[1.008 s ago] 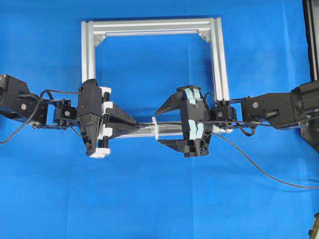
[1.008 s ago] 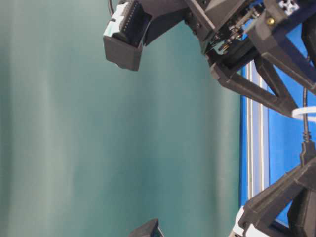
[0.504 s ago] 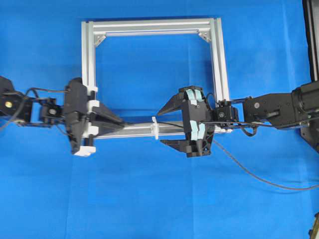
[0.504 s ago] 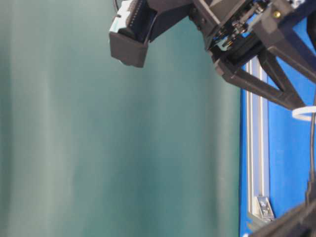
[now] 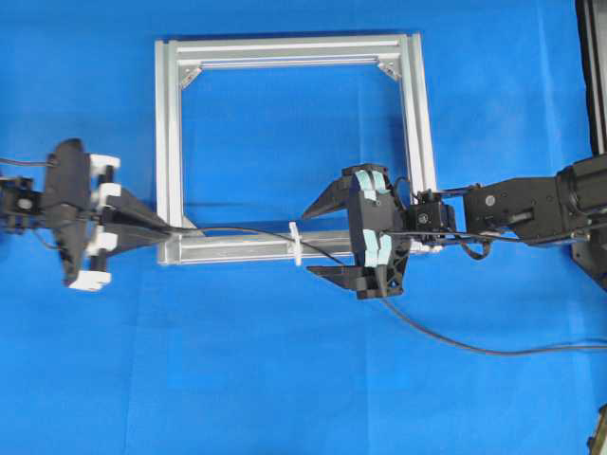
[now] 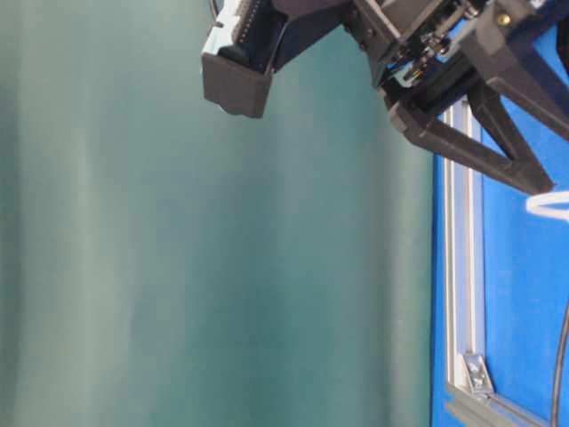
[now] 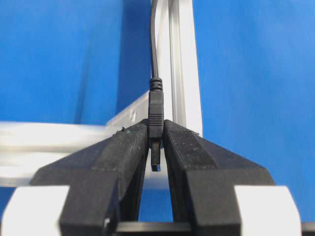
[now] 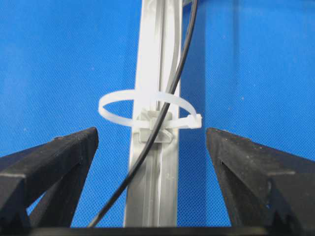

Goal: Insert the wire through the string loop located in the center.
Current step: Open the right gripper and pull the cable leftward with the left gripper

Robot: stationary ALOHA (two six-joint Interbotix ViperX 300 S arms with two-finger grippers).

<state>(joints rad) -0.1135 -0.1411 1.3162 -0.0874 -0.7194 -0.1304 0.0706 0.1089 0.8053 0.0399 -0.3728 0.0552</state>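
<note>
The wire (image 5: 247,230) is a thin black cable threaded through the white string loop (image 5: 296,245) on the frame's near bar. My left gripper (image 5: 167,230) sits at the frame's left bar, shut on the wire's plug (image 7: 155,120), whose metal tip shows between the fingers. In the left wrist view the cable (image 7: 153,49) leads away along the bar. My right gripper (image 5: 308,243) stands open just right of the loop, one finger on each side of the bar and touching nothing. The right wrist view shows the wire (image 8: 183,59) passing inside the loop (image 8: 115,117).
The square silver aluminium frame (image 5: 237,250) lies on the blue mat. Slack wire (image 5: 474,349) curves across the mat from under the right gripper to the right edge. A dark upright (image 5: 593,76) stands at the far right. The loop (image 6: 547,205) also shows in the table-level view.
My left gripper has drawn back to the left, its fingertips over the frame's left bar, pulling the plug and more wire through the loop. The right gripper stayed open in place.
</note>
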